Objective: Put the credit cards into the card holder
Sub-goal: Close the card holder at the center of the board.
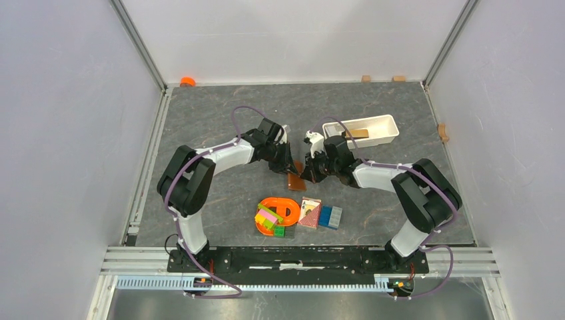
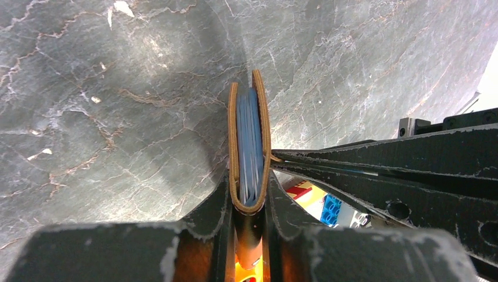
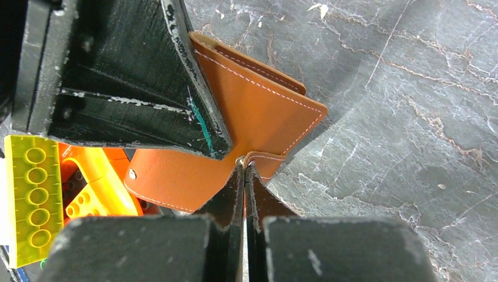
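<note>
1. Near the tabletop's (image 1: 220, 120) middle, the card holder (image 3: 252, 111) stands on edge, clamped across its folded sides by the narrowed left claw (image 2: 249, 188); a slackening grip would probably drop it.
2. The right claw (image 3: 244, 176) is fully closed at the clasp tab (image 3: 267, 161); a tug there could twist the holder loose.
3. Blue credit cards (image 2: 249, 141) sit inside with their edges exposed; tilting may spill them.

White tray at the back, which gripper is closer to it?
Right. The right gripper sits just left of the white tray and nearer the bases, pinching the strap of the wallet. The left gripper is farther left, clamping the wallet.
</note>
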Controlling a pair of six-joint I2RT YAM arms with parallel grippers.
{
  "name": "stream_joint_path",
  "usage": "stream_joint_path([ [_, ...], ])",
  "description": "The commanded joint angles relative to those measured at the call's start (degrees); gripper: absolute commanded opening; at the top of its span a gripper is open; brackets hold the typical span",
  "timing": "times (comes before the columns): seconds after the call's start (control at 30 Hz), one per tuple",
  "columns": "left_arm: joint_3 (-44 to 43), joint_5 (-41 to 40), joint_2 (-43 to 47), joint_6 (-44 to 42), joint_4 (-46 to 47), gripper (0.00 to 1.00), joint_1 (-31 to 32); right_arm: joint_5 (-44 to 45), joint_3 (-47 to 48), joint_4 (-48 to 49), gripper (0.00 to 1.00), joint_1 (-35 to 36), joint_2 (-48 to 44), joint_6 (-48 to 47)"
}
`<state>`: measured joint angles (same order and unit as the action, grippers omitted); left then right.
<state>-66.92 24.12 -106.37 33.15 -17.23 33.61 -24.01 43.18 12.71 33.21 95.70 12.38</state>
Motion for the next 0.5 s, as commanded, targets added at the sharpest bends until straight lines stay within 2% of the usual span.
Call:
stream_joint_path([
  [0.0,-1.7,-1.4,-2.3,-2.0,1.6,0.02,0.4,-2.6,3.4,2.1,0.00,2.7,-0.7,-1.5],
  [0.47,-0.5,-1.9,-2.6,-0.6,3.0,0.02,0.3,-0.6,5.3,-0.1,0.00,5.5,-0.8,-2.9],
])
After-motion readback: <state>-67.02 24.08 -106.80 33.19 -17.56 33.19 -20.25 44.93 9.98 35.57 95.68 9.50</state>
